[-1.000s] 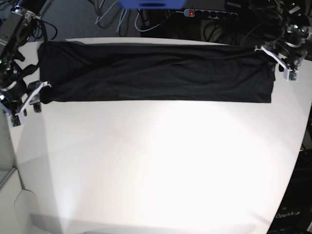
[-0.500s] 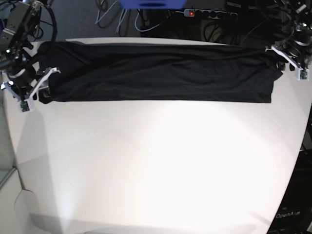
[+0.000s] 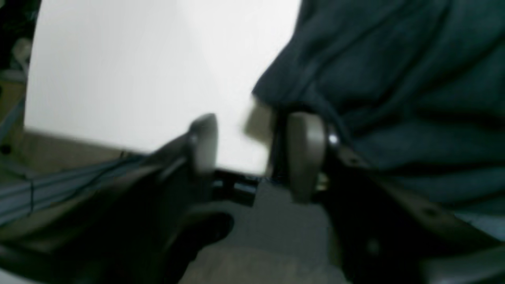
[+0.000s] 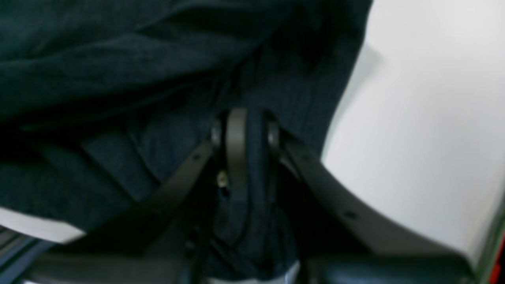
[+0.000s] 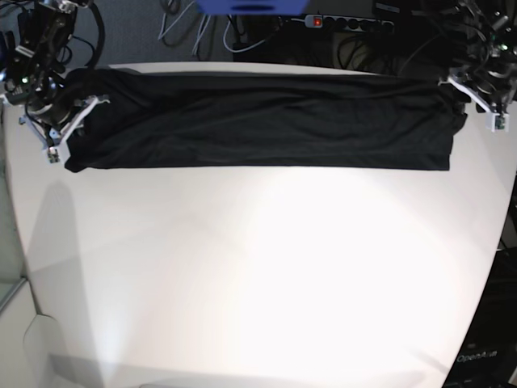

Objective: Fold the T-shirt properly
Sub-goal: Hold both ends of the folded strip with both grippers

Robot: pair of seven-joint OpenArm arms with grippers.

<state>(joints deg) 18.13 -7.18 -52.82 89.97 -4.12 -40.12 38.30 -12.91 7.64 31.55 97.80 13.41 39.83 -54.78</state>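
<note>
White tabletop (image 5: 258,275) fills most of the base view, with cables and a power strip (image 5: 347,23) on the dark floor beyond its far edge. Across the far part of the table lies the T-shirt (image 5: 258,121), a long black band already folded lengthwise and reaching almost from the left edge to the right. A second ago the right gripper (image 5: 63,129) stood just off the shirt's left end with its jaws apart; now it has moved in over that end, and the right wrist view shows its jaws closed on a pinch of dark knit fabric (image 4: 252,157). The left gripper (image 5: 485,103) (at the scene's right end) has drawn slightly farther back, and its wrist view shows the fingers (image 3: 305,154) standing apart with bare table between them, the cloth beside one finger rather than clamped. So one end looks secured and the other not yet, which likely delays any crosswise fold. Only the wrist cameras reveal this; from the base view both grippers simply sit at the shirt's ends.
</note>
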